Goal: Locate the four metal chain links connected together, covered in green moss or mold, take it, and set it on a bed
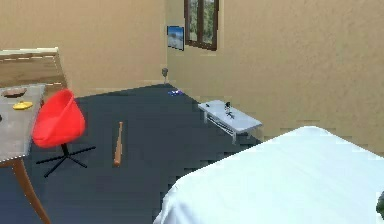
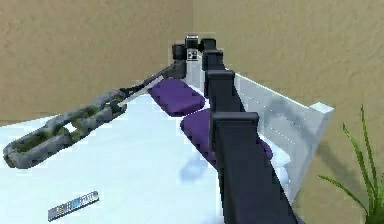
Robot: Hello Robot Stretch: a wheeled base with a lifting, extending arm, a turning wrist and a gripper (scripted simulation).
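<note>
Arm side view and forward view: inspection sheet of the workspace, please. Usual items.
Surface: white bed, flat cover.
Job's things: grey-green mossy metal chain links, stretched from the dark end effector toward the arm side view's left, over the bed; touching it or clear, cannot tell.
Clutter: two purple pillows by the white headboard; small flat grey bar-shaped object on the bed.
End effector: at the chain's upper end; it holds the chain.
Cables: nothing seen.
Surroundings: red shell chair, wooden bat on the dark blue floor, low white table, green plant.
</note>
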